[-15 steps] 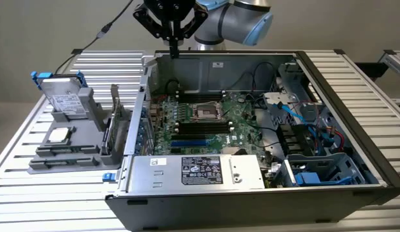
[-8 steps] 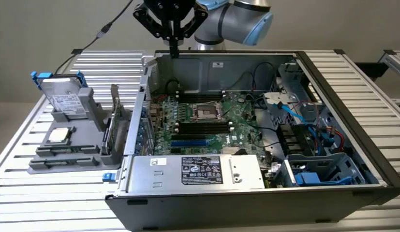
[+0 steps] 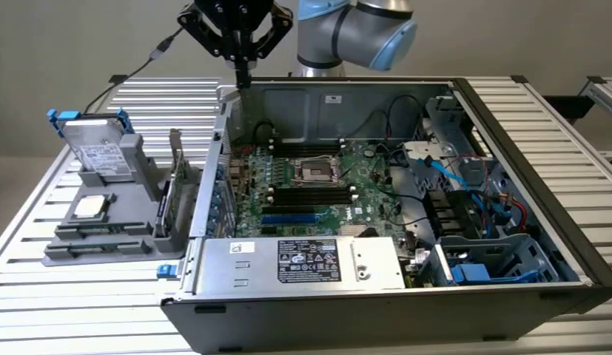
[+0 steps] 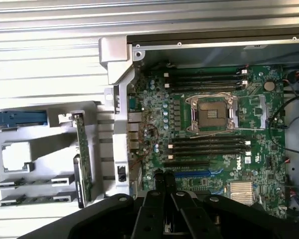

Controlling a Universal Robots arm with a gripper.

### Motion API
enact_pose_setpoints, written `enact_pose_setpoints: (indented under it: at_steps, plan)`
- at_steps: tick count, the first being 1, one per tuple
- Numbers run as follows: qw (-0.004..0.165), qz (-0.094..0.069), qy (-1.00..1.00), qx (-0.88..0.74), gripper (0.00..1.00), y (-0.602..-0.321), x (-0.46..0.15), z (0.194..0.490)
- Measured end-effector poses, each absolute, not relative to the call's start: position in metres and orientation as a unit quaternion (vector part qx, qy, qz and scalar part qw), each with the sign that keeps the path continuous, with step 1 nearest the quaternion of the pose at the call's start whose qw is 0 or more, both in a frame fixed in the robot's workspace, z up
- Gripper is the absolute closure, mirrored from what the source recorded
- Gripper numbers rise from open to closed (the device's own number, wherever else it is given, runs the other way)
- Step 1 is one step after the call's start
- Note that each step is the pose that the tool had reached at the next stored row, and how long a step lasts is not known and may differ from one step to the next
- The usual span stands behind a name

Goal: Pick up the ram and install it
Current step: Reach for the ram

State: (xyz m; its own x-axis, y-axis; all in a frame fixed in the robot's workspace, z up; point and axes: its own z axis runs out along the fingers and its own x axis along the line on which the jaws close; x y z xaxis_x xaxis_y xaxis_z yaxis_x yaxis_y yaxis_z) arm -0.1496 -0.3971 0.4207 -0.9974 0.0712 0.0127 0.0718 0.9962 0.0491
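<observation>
We see the open black-and-silver computer case lying on the slatted metal table, its green motherboard exposed. On the exterior view's left, the grey plastic parts holder carries the ram, a narrow dark-green stick standing on edge just beside a larger green card. We judge it light, stiff and brittle, best pinched across its faces at mid-length. The black two-finger gripper hovers above the case's wall, fingers drawn together and empty.
</observation>
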Motion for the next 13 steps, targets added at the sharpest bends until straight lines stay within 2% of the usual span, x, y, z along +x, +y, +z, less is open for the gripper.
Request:
enact_pose_setpoints:
  at_steps: [13]
  plan:
    - [0.007,-0.025,-0.999,-0.036,0.9,-0.397,-0.209,0.415]
